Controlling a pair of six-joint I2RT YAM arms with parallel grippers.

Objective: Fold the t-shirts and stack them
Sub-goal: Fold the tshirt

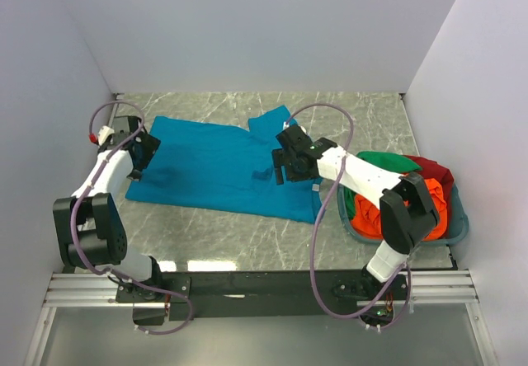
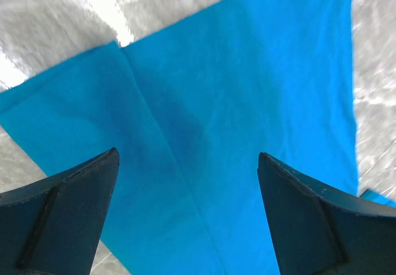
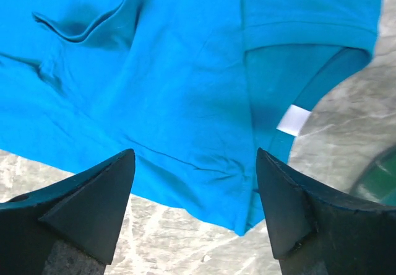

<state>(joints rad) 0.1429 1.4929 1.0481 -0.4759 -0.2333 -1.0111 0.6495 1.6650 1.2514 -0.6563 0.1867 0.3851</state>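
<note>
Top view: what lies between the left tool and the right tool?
Only the teal-blue t-shirt, spread flat, lies between the left tool and the right tool; the top view shows this.

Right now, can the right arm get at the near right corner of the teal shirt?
Probably yes. The right hand hangs open just above the teal shirt, with nothing between it and that corner, which lies flat on the table, apart from the basket.
</note>
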